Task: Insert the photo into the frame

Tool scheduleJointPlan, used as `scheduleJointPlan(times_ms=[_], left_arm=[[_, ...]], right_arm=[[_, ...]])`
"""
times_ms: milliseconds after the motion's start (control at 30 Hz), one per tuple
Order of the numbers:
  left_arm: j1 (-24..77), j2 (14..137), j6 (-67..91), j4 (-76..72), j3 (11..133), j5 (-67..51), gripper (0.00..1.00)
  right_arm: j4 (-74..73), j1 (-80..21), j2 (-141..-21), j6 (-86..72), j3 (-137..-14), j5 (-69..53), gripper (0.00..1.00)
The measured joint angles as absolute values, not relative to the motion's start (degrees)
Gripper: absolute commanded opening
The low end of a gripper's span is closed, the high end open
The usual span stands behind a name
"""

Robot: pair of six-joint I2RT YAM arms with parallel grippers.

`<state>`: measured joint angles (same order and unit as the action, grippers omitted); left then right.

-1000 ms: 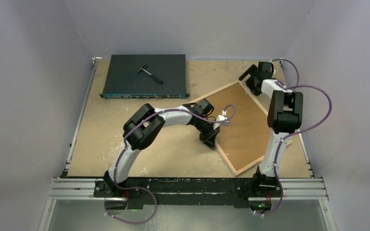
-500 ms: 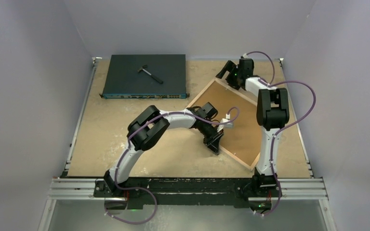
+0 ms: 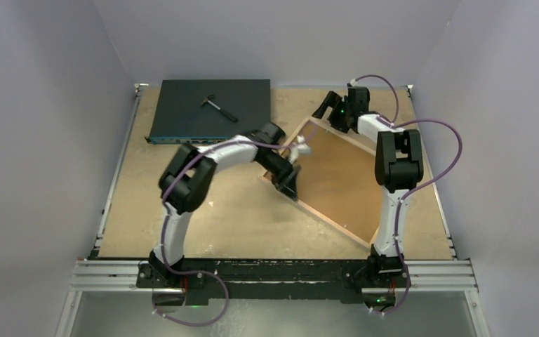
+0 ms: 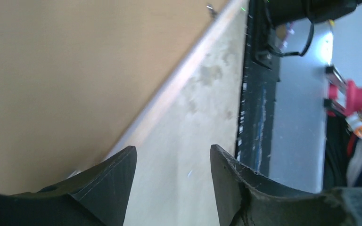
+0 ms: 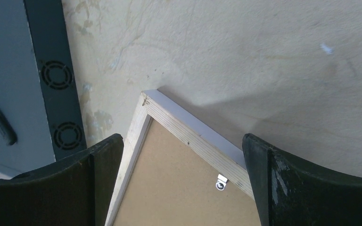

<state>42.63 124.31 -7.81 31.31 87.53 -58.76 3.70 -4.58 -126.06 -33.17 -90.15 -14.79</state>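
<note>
The frame lies face down and askew on the table, its light wood rim up. The brown backing board fills it. The photo is hidden. My left gripper is open and empty at the frame's left edge. In the left wrist view its gripper has the left finger over the wood rail and bare table between the jaws. My right gripper is open and hovers over the frame's far corner. In the right wrist view that gripper has the corner rail between the jaws, with nothing held.
A dark flat box with a small hammer-like tool on it sits at the back left, and shows in the right wrist view. A metal clip sits on the frame's rim. Grey walls close in on three sides.
The frame has turned and slid to the left. My left gripper has let go of its left edge and moved up and left. My right gripper has moved left to the far corner and is still moving slowly.
</note>
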Motion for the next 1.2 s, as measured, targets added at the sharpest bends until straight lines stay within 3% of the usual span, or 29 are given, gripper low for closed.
scheduleJointPlan(times_ms=[300, 567, 633, 733, 1000, 1200], left_arm=[[20.51, 103.61, -14.74, 34.24, 81.43, -48.97, 0.57], [15.75, 105.23, -15.64, 30.48, 73.89, -46.30, 0.58], [15.77, 106.39, -15.64, 30.48, 71.42, -46.59, 0.74], [15.86, 106.74, -15.92, 30.79, 69.14, -46.63, 0.84], [15.84, 95.15, -18.85, 30.70, 68.55, -36.80, 0.93], [15.05, 91.11, -23.33, 31.20, 70.30, -30.94, 0.96]], right_arm=[[1.96, -6.46, -127.59, -33.43, -91.92, -19.66, 0.99], [1.63, -9.06, -127.81, -32.42, -91.81, -24.80, 0.99], [1.85, -10.37, -127.79, -31.94, -91.42, -25.91, 0.99], [2.44, -12.75, -127.42, -31.48, -90.48, -27.49, 0.99], [-0.03, -16.45, -120.03, -29.15, -83.61, -20.64, 0.99], [7.38, -15.40, -100.77, -30.02, -67.24, -14.17, 0.99]])
